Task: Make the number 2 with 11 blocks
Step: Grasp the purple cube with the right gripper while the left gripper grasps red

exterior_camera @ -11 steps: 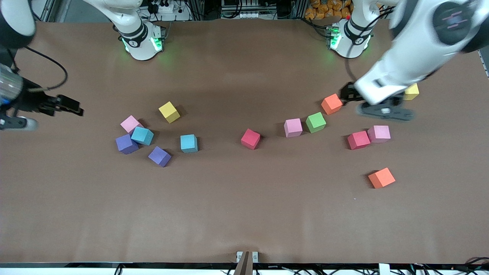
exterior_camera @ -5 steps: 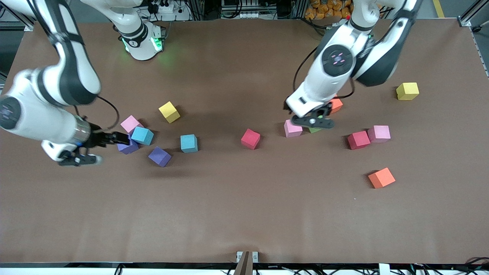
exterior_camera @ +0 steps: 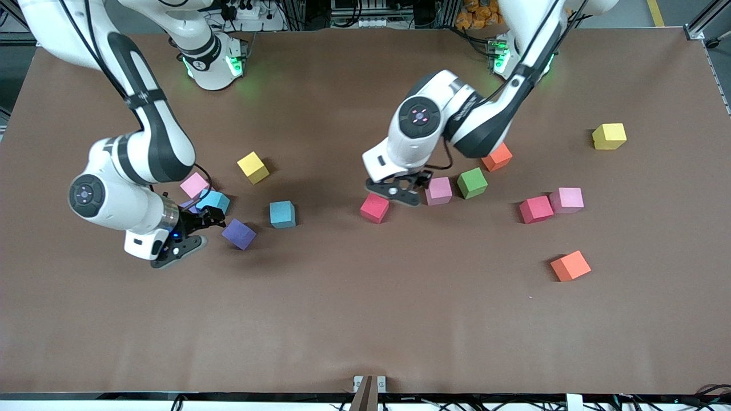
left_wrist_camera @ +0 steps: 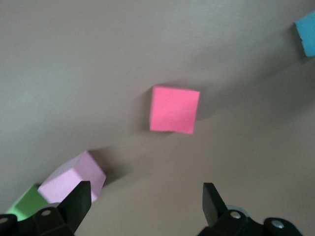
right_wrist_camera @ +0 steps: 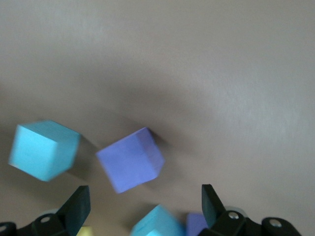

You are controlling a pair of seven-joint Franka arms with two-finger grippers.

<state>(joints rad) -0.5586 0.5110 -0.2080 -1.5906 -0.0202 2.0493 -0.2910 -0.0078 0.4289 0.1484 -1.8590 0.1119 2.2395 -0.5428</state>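
Front view: left gripper (exterior_camera: pixel 402 193) and right gripper (exterior_camera: pixel 191 234) spread wide, empty.

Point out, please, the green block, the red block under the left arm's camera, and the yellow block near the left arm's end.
green block (exterior_camera: pixel 472 182), front view, top face
red block (left_wrist_camera: pixel 173 109), left wrist view, top face
yellow block (exterior_camera: pixel 609 136), front view, top face

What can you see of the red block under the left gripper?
The red block is a small matte cube, foam by the look of it, with clean edges. It sits flat on the brown table, turned slightly askew, apart from the pink block beside it. The left gripper hangs over it, open, not touching.
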